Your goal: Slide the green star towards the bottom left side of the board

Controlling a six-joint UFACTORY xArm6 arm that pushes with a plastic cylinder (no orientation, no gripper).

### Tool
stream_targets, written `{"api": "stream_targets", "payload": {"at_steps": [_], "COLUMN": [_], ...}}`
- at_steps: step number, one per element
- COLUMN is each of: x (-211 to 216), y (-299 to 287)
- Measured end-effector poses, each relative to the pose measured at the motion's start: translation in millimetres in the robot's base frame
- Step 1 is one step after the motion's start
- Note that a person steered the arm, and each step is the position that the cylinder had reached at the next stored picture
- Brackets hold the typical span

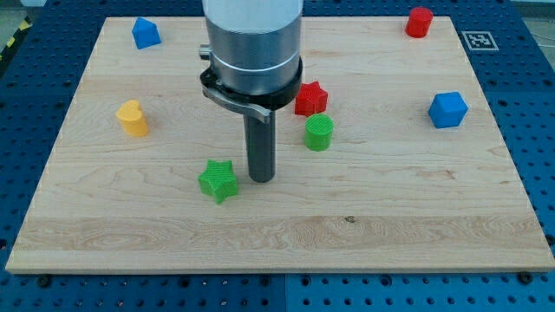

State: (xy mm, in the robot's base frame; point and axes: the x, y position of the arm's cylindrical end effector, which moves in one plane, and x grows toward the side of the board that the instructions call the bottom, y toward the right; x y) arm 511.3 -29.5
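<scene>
The green star (218, 180) lies on the wooden board (390, 217), left of centre and a little below the middle. My tip (262, 178) rests on the board just to the star's right, a small gap apart from it. The rod rises from there into the large grey arm body that hides the board's upper middle.
A green cylinder (318, 133) stands up and right of the tip, with a red star (310, 98) above it. A yellow block (133, 119) is at the left, a blue block (146, 33) at top left, a red block (419, 22) at top right, a blue cube (447, 110) at right.
</scene>
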Motion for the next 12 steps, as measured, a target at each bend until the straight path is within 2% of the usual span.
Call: {"api": "stream_targets", "payload": {"at_steps": [4,7,8,9,10,12], "x": [0,17,16,-4,12,13], "y": [-28,-38,-37,-33,-33,-67]}}
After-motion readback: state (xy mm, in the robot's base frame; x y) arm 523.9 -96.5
